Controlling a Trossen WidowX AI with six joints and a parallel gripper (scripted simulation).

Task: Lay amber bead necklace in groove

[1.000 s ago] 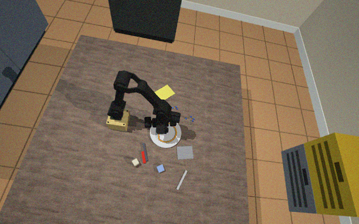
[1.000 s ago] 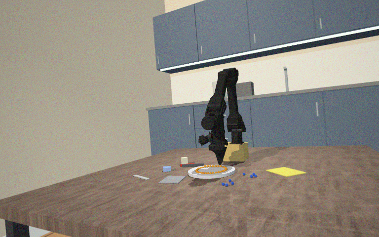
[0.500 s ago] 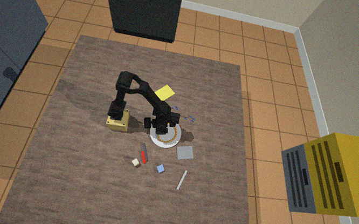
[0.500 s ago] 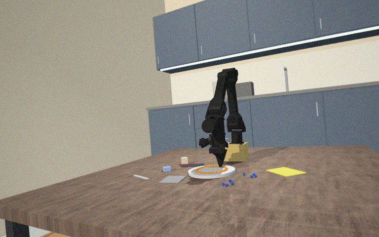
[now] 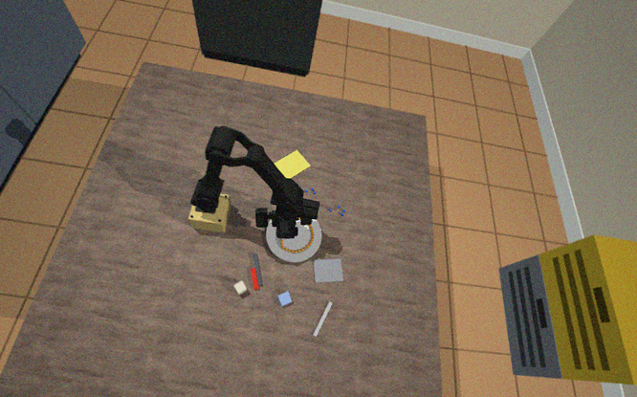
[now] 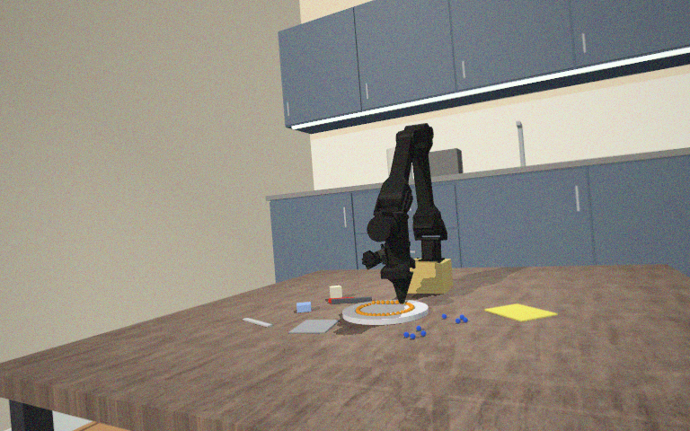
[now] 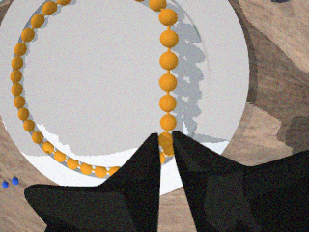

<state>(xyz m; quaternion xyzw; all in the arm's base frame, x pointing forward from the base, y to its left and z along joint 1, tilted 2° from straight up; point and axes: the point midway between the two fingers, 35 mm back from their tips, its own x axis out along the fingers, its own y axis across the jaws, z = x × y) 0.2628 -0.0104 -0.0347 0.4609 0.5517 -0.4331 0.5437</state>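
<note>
The round white bead board (image 5: 316, 243) (image 6: 386, 321) (image 7: 228, 72) lies flat, with the amber bead necklace (image 5: 293, 251) (image 6: 384, 314) (image 7: 168, 82) in a loop on it. In the wrist view the loop's left part follows a curve. Its right part runs nearly straight, inside the faint groove line, and its shadow falls apart from it, so it looks raised. My gripper (image 6: 402, 302) (image 7: 165, 138) is shut on a bead at the lower end of that straight part, low over the board. The fingers hide part of the loop; the top view does not show the fingertips.
Small blue beads (image 5: 338, 209) (image 6: 414, 335) and a yellow sheet (image 5: 292, 164) (image 6: 519, 312) lie near the board. A grey square (image 5: 328, 271) (image 6: 314, 326), red-and-dark bar (image 5: 254, 279), cream cube (image 5: 240, 287) (image 6: 335, 291), blue cube (image 5: 285, 298) (image 6: 304, 307) and pale stick (image 5: 322, 319) (image 6: 257, 321) lie beyond.
</note>
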